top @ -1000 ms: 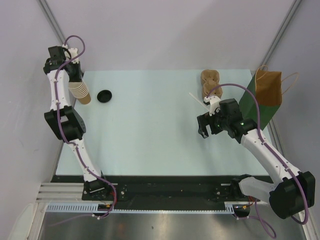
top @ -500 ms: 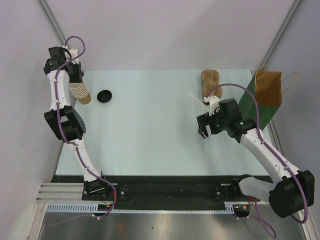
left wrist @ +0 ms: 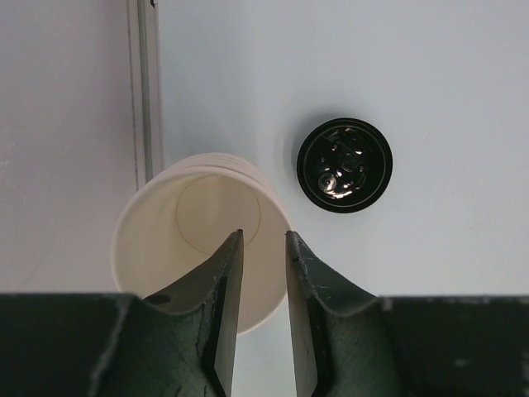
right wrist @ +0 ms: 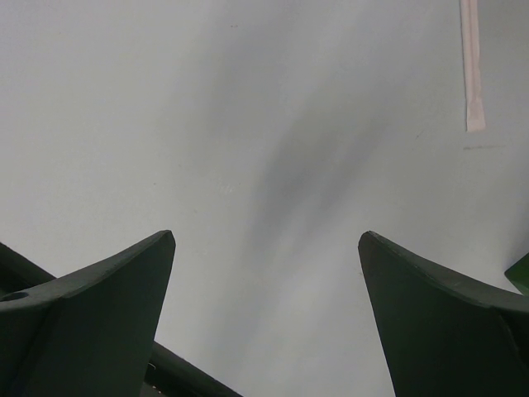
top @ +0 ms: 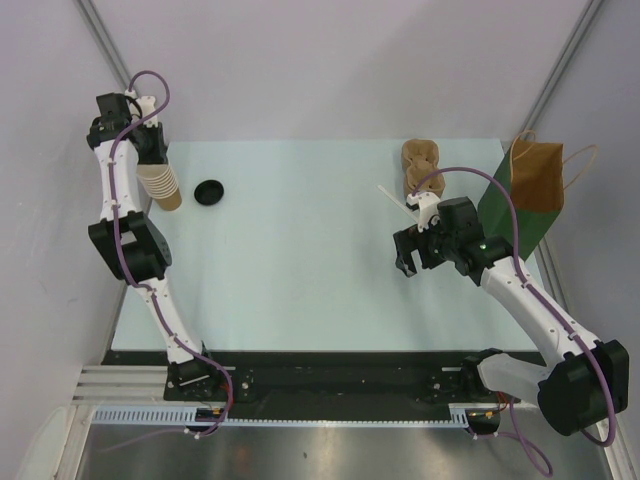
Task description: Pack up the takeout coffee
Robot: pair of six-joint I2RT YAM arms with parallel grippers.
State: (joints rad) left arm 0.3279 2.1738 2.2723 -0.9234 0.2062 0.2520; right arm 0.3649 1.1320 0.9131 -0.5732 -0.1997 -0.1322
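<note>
The takeout coffee is out of view. A stack of lidless paper cups (top: 163, 186) stands at the far left edge of the table, and a black lid (top: 209, 192) lies alone to its right. My left gripper (top: 152, 152) hangs tilted over the stack. In the left wrist view its jaws (left wrist: 264, 233) stand a narrow gap apart over the top cup (left wrist: 165, 240), with that cup's right wall in the gap and untouched; the lid (left wrist: 345, 165) lies beyond. My right gripper (top: 405, 262) hovers wide open over bare table (right wrist: 266, 236).
A brown paper bag (top: 535, 185) with a green side stands at the far right edge. A brown moulded cup carrier (top: 422, 165) lies at the back right, with a wrapped straw (top: 393, 200) beside it, which also shows in the right wrist view (right wrist: 471, 66).
</note>
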